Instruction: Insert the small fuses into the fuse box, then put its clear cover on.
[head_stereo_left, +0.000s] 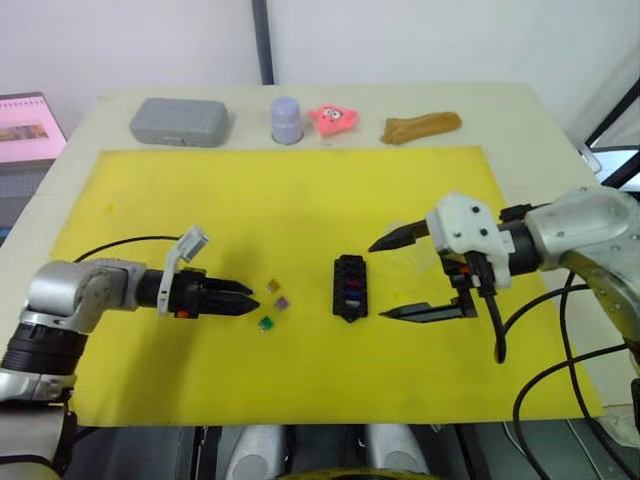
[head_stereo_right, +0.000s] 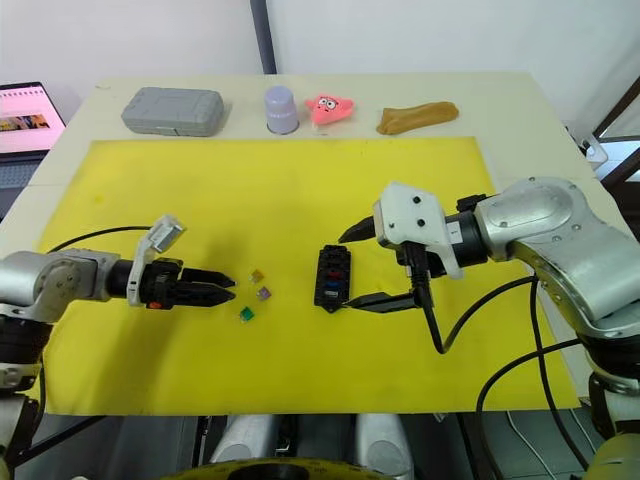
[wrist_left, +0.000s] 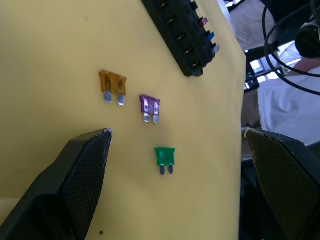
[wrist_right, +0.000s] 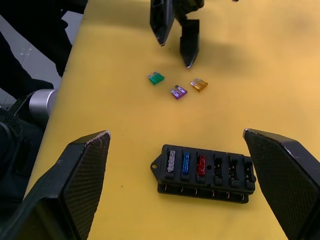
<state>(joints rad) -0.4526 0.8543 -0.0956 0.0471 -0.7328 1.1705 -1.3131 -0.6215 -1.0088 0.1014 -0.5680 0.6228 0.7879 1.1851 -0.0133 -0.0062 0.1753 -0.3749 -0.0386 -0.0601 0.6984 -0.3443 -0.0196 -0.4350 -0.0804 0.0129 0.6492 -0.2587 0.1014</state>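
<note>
Listing, largest first, we record a table (head_stereo_left: 520, 100) under a yellow mat (head_stereo_left: 300, 200), on which all the task items lie.

Right end effector (head_stereo_left: 392, 276): fingers spread wide, holding nothing, straddling the space just beside the fuse box.

Left end effector (head_stereo_left: 245, 297): its tips look close together from overhead, yet its own wrist view shows a clear gap between the fingers (wrist_left: 80, 170); empty, aimed at the loose fuses just ahead of its tips.

Fuse box (wrist_right: 205, 172): black block between the two end effectors, nearer the right one. Three fuses already seated in one row (grey, blue, red); three slots beside them stand open.

Loose fuses, between the left fingertips and the box: yellow-brown fuse (wrist_left: 113, 86), purple fuse (wrist_left: 150, 106), green fuse (wrist_left: 165, 158), each flat on the mat and apart from the others.

Clear cover: a faint transparent shape near the right end effector; we cannot confirm it.

Advice for the step, as we judge it: take the green fuse first, nearest the left tips, pinch its plastic head, keep the blades free, and lower it square into an open slot.
</note>
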